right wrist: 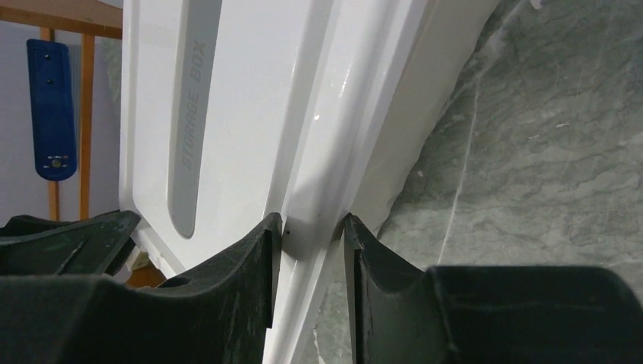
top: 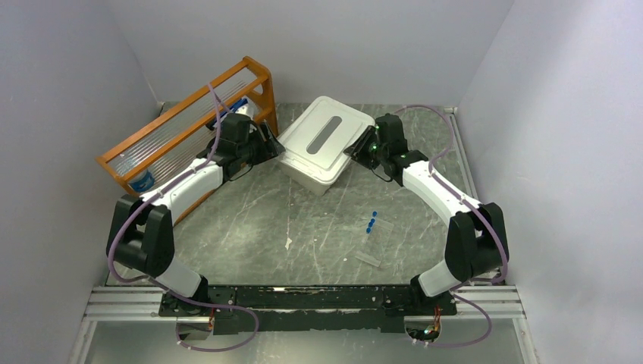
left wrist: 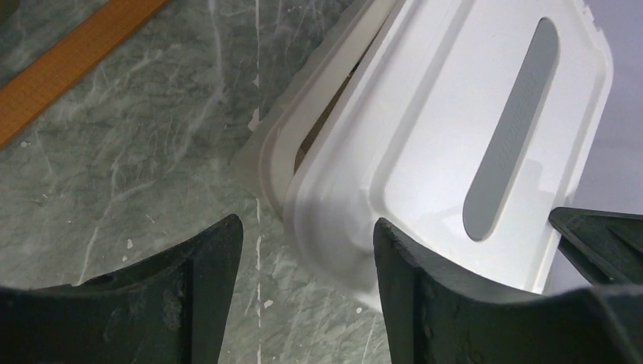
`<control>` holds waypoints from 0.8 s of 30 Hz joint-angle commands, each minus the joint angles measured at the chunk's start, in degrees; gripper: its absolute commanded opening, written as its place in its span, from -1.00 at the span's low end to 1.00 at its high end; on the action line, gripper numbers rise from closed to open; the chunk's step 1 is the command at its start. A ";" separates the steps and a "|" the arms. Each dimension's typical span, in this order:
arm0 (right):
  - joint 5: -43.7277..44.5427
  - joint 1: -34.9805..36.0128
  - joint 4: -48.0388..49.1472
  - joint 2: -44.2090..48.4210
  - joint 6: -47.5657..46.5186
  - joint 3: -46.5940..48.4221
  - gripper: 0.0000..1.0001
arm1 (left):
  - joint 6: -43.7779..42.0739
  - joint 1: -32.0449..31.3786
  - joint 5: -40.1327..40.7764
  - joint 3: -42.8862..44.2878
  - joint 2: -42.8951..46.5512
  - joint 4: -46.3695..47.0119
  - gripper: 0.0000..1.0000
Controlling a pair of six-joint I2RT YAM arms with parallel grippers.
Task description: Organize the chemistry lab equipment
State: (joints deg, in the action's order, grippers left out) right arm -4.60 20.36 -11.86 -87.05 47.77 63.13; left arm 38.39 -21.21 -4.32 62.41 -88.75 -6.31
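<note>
Three tiny blue-capped vials [top: 371, 222] lie on the table right of centre, beside a clear packet [top: 384, 225]. Another clear strip [top: 369, 259] lies nearer the front. The tripod, tongs, triangle, tubing and brush are out of view. My right gripper [top: 355, 149] [right wrist: 312, 220] is shut on the right rim of the white lid [top: 326, 133] [right wrist: 250, 91] of the beige tub [top: 307, 180]. The lid sits askew, showing the tub's rim [left wrist: 277, 152]. My left gripper [top: 269, 144] [left wrist: 307, 224] is open at the lid's left corner [left wrist: 440, 114], which lies between its fingers.
The orange wooden rack [top: 182, 114] [left wrist: 76, 61] with clear rods leans along the back left, close behind my left arm. A blue piece [right wrist: 51, 106] hangs on it. A small white scrap [top: 288, 243] lies mid-table. Grey walls close in on both sides.
</note>
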 commanded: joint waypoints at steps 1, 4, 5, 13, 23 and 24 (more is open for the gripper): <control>-2.09 0.30 2.52 -0.68 -0.22 2.49 -0.32 | 0.10 -0.08 0.97 0.50 -0.95 -0.10 0.35; -2.63 0.30 2.61 -1.35 0.20 2.80 -0.32 | -0.36 -0.06 2.59 0.83 -0.89 -0.57 0.34; -2.31 0.31 2.39 -1.40 0.71 2.79 -0.33 | -0.69 -0.06 2.95 1.05 -1.01 -0.57 0.34; 5.72 1.11 1.66 -0.44 8.58 0.59 -0.57 | -2.26 -0.14 1.14 2.43 -2.01 0.91 0.38; 10.46 3.09 1.23 0.30 17.83 -1.80 -0.68 | -2.53 -0.32 1.04 2.54 2.41 0.07 0.58; 11.01 3.38 1.27 0.56 18.19 -1.93 -0.69 | -2.65 -0.32 1.06 2.42 2.79 0.14 0.58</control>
State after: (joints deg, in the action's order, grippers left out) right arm 2.79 22.57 -10.55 -87.83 61.43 62.17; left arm 36.84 -21.32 -3.22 63.35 -89.30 -6.76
